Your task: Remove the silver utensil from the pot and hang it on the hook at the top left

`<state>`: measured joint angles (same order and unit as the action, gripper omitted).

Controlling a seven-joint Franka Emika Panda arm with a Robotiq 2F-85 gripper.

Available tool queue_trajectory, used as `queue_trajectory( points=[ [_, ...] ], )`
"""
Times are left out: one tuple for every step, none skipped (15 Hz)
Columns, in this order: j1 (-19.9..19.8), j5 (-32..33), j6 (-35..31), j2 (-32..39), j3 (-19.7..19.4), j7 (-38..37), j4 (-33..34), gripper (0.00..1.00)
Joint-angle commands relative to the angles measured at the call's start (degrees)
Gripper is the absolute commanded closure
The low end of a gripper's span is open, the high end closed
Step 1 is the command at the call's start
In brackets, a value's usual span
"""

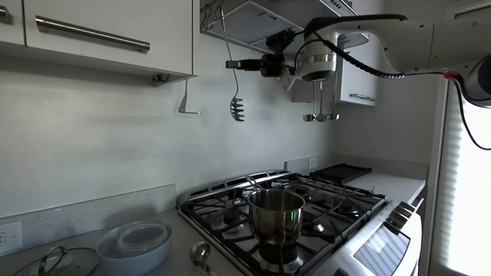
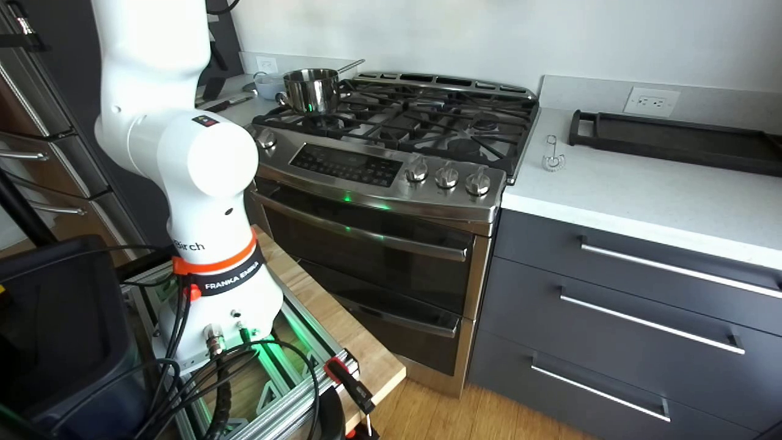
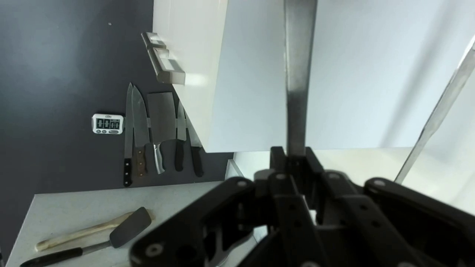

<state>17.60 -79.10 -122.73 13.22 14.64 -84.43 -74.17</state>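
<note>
A steel gas stove [image 2: 366, 263] stands below a range hood [image 1: 253, 25], with a white cabinet [image 1: 115, 19] beside the hood at one end. From the hood's opposite end, a white robot arm [image 1: 414, 46] reaches toward that cabinet. Well below the hood, the shiny pot [image 1: 275, 226] sits over a burner.

The silver utensil [image 3: 298, 74], a pasta server with a toothed head, is out of the pot and near the hood's cabinet end. Its long axis runs nearly upright: handle end up by the hood, head down, the top leaning slightly toward the cabinet. It crosses the gripper [image 3: 295, 157], whose fingers pinch the handle partway along and point roughly level toward the cabinet side.

Smallest, at the hood's cabinet-end corner, are thin blurred curves we take for the hooks [image 1: 208, 16]. In an exterior view the handle's top overlaps them; we cannot tell whether it touches. The coming move, we judge, turns on this: the hooks lie above the gripper and a little toward the cabinet, so the handle's end should go up along its own lean.
</note>
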Motion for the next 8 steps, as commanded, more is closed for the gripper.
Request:
queue_trajectory(
  points=[
    [0.2,2.1,0.0,0.3,-0.1,-2.5,1.3,0.97],
    [0.1,2.2,0.1,0.2,-0.1,-2.6,1.3,0.97],
    [0.0,2.3,0.2,0.2,-0.1,-2.7,1.5,0.97],
    [-0.1,2.2,0.4,0.1,-0.2,-2.6,1.6,0.97],
    [-0.3,2.2,0.9,0.1,-0.2,-2.6,1.7,0.97],
    [-0.4,2.4,1.1,0.1,-0.3,-2.6,1.8,0.97],
    [-0.6,2.5,1.3,0.0,-0.3,-2.6,1.8,0.97],
    [-0.7,2.5,1.6,-0.1,-0.4,-2.7,1.7,0.97]
  ],
)
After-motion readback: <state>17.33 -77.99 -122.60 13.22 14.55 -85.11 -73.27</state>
